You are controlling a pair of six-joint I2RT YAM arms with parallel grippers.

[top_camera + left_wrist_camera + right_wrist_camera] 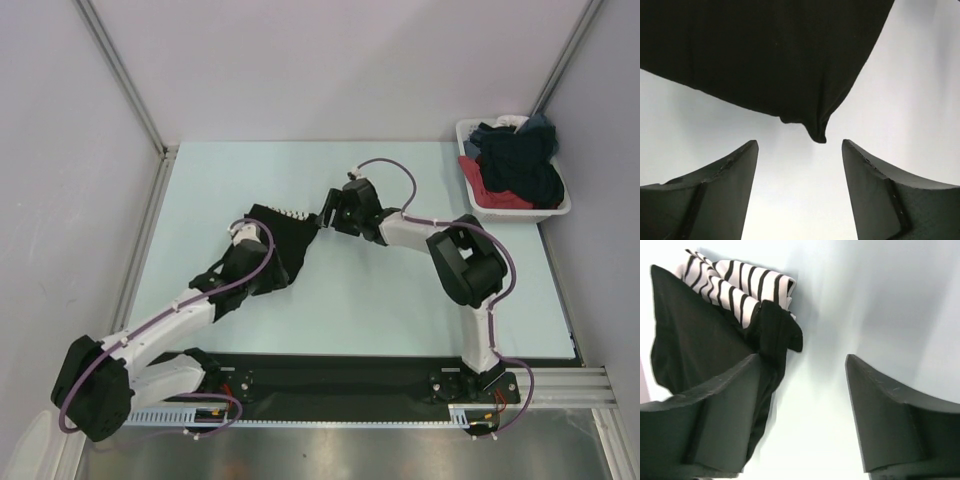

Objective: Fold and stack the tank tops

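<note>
Black tank top point(275, 245) lies folded on the table point(400, 300) over the striped tank top point(735, 282), whose edge pokes out at the far side; the left gripper point(799, 145) and right gripper point(803, 358) both stand with jaws spread, nothing between them. One right finger point(720, 400) sits over the black hem (touching or just above, I cannot tell), so a sideways pull-away could snag the cloth and drag the fold open. A forward nudge from the left gripper would rumple the black corner just ahead of it.

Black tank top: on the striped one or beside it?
On it: the black tank top overlies the striped top; only its folded edge peeks out.
</note>
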